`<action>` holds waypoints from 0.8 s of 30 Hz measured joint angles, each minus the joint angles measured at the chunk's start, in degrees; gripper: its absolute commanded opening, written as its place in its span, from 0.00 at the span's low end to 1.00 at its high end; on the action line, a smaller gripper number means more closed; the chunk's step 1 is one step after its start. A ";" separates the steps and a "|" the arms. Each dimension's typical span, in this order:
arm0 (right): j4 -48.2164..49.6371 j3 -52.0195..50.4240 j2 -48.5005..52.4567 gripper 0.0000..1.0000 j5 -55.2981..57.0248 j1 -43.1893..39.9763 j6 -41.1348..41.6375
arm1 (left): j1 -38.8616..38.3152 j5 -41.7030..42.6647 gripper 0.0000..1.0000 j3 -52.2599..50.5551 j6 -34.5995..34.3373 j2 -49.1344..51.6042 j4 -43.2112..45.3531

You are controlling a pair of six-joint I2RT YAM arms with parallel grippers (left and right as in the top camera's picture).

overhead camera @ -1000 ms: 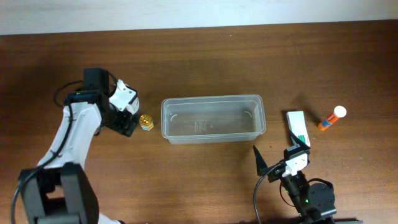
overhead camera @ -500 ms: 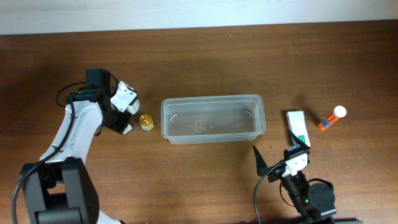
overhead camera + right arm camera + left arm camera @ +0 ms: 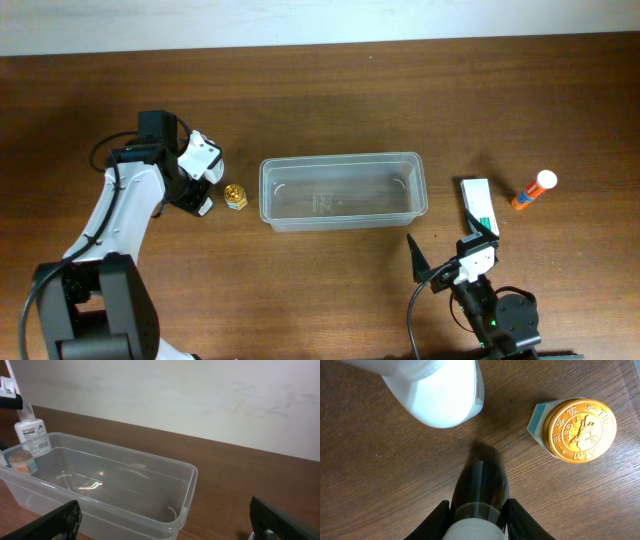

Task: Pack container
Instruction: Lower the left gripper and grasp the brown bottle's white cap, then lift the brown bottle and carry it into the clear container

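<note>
Left gripper (image 3: 480,506) pinches a dark bottle (image 3: 481,477). Gold-lidded jar (image 3: 235,196) stands just beside it. Clear container (image 3: 342,157) mid-table, upright, bare floor showing. Right gripper (image 3: 449,245) spread wide near its front right corner. White-and-green carton (image 3: 478,203) just beyond. Brown wooden table (image 3: 330,90); pale wall (image 3: 175,395).

in the left wrist view the dark bottle (image 3: 481,485) is blurred and its lower end runs off the bottom edge. so do the fingers of the left gripper (image 3: 480,522) beside it, and whether they press it is unclear. the white bottle (image 3: 442,390) is cut by the top edge. from overhead, the carton (image 3: 479,206) print is too small to read.
</note>
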 measured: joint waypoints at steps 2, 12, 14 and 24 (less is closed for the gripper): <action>0.00 0.00 0.00 0.98 0.00 0.00 0.02 | 0.00 -0.17 0.15 0.02 0.00 -0.02 -0.39; 0.00 0.00 0.00 0.98 0.00 0.00 0.02 | 0.00 -1.44 0.05 -0.17 -0.11 -3.67 -2.38; 0.00 0.00 0.00 0.98 0.00 0.00 0.04 | 0.00 -1.51 0.05 -0.20 -0.85 -5.84 -2.38; 0.00 0.00 0.00 0.98 0.00 0.00 0.02 | 0.00 -0.94 0.01 -0.22 -22.60 -17.62 -5.35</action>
